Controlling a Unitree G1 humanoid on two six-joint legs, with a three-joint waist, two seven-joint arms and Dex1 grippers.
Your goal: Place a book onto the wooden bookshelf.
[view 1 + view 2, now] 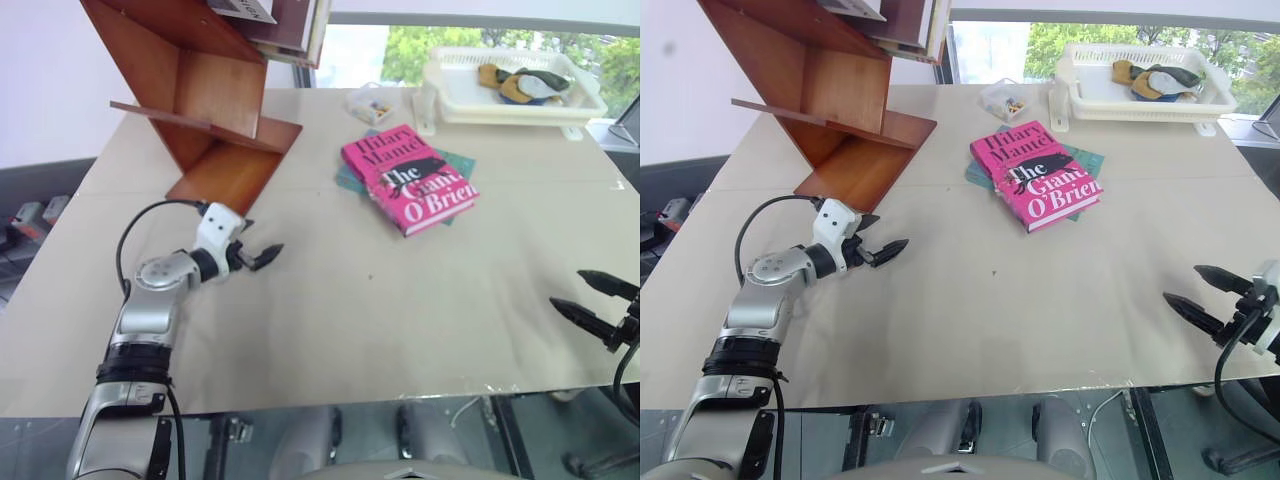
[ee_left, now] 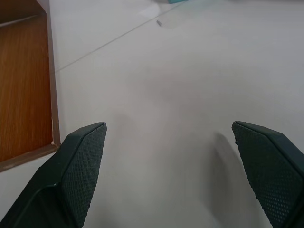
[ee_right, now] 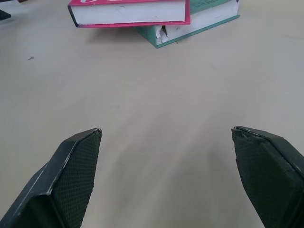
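Two books lie stacked mid-table: your pink book [image 1: 408, 178] rests atop a teal book [image 3: 199, 21], unheld. Beyond-left stands the wooden bookshelf [image 1: 190, 95]. Your left gripper [image 1: 258, 256] and right gripper [image 1: 1200, 293] hover wide open, likely awaiting the pickup.

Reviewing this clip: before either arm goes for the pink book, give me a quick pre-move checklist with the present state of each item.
1. Left gripper open and empty: ok.
2. Right gripper open and empty: ok.
3. Pink book free to grasp, nothing on top: ok; it lies on a teal book.
4. Table between both grippers and the book unobstructed: ok.
5. Wooden bookshelf has a free compartment: ok, lower one open.
6. Either gripper touching the book: not ok, both apart from it.
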